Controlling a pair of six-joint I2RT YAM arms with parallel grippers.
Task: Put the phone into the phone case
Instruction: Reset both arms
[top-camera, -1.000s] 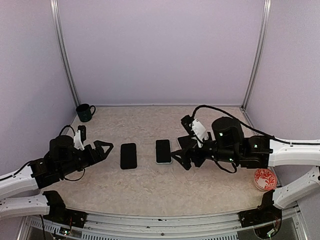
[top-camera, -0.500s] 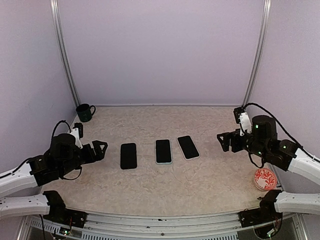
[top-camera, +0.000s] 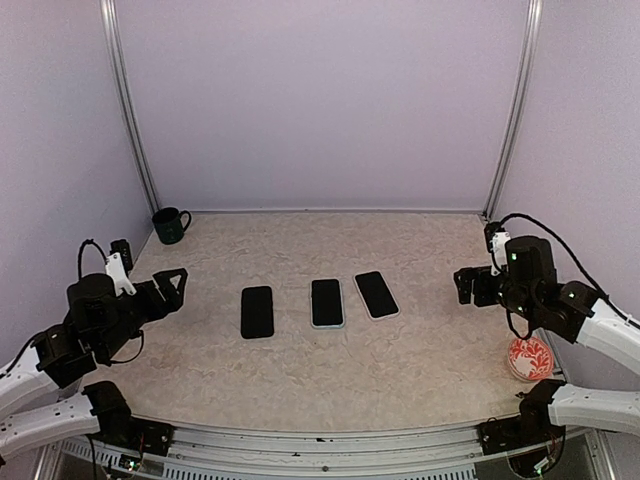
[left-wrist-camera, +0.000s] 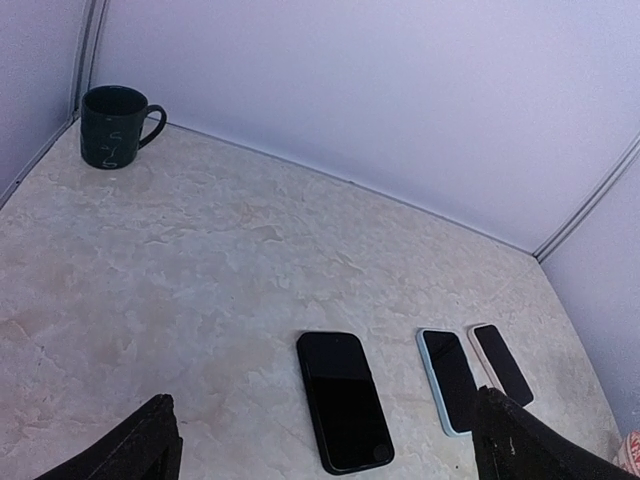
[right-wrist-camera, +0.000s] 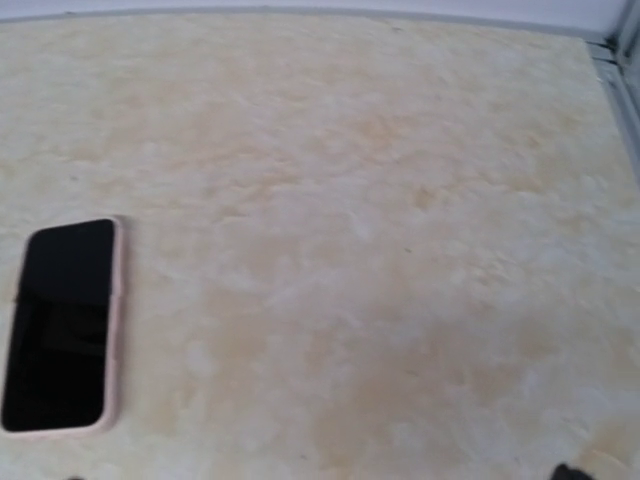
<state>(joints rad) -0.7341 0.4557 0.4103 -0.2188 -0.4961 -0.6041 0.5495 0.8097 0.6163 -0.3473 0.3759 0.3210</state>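
Three phone-shaped slabs with dark faces lie in a row mid-table. The left one is black-edged (top-camera: 257, 311), the middle one is pale-blue-edged (top-camera: 327, 302), and the right one is pink-edged (top-camera: 376, 294). I cannot tell which is a bare phone and which is a phone case. My left gripper (top-camera: 170, 284) hangs open left of the row, its fingers (left-wrist-camera: 140, 450) spread wide with nothing between them. My right gripper (top-camera: 463, 286) stands open off to the right. Its wrist view shows the pink-edged slab (right-wrist-camera: 65, 325) at the left and bare table.
A dark green mug (top-camera: 170, 225) stands in the back left corner. A red patterned dish (top-camera: 529, 357) sits at the right, beside the right arm. Lilac walls with metal posts close in the table on three sides.
The right arm has pulled back from the middle of the table to the right side, uncovering the pink-edged slab. The left arm has drawn back to the left. Both grippers stayed open.
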